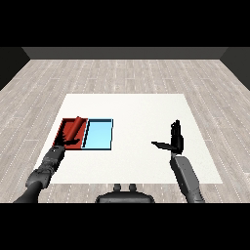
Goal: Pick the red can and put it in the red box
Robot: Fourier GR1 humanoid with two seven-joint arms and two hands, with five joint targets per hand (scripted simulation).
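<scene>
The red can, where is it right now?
In the head view the red can lies in the red tray at the table's left, beside the blue tray, above the left hand.

We see the left hand [68, 141] reaching far and left on a slanted grey forearm, its fingers [74, 142] stretched flat. The right hand [175, 139] stands raised at the right, fingers straight upward, thumb spread leftward.
</scene>
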